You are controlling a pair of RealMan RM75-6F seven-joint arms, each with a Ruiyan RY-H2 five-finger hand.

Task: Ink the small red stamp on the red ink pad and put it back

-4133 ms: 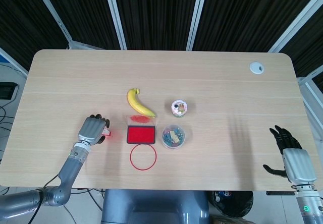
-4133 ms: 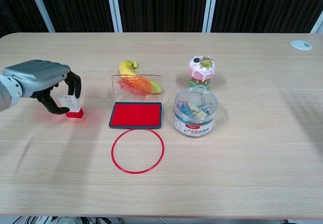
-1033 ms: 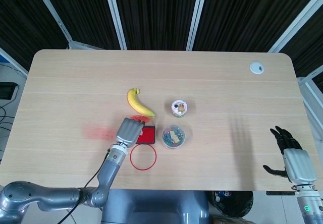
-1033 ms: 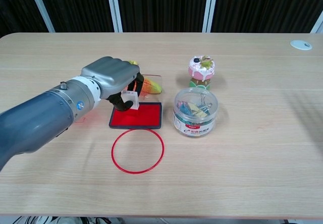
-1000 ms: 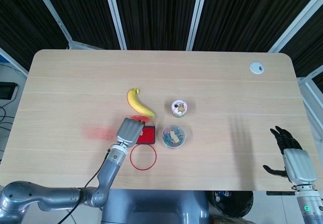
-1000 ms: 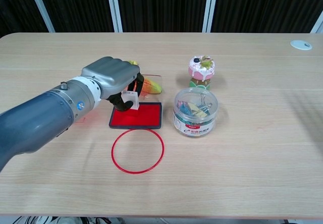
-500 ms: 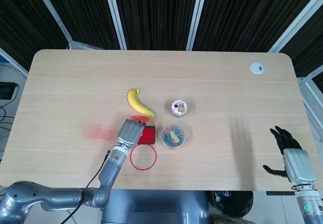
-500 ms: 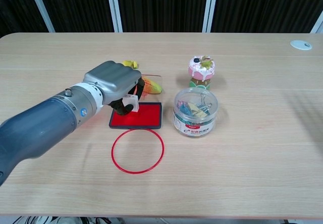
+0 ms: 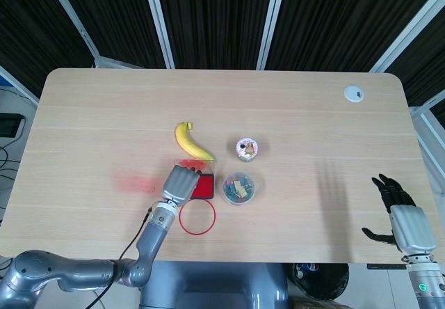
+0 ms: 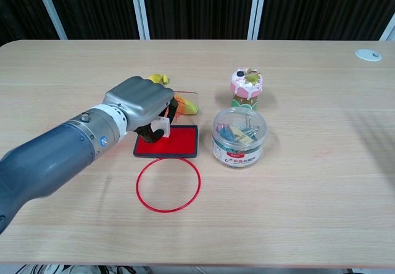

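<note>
Your left hand (image 10: 139, 106) grips the small stamp (image 10: 160, 127), fingers curled around it, its base down on the red ink pad (image 10: 176, 141) directly beneath them. Far to the right, your right hand (image 9: 403, 213) holds nothing, fingers spread apart at the table's edge.

My left hand (image 10: 141, 105) is grey metal with black fingers, my right hand (image 9: 402, 215) the same. The stamp (image 10: 160, 128) shows white, the ink pad (image 10: 176, 141) bright red in a dark frame, the ring (image 10: 168, 184) red, the banana (image 9: 189, 142) yellow
</note>
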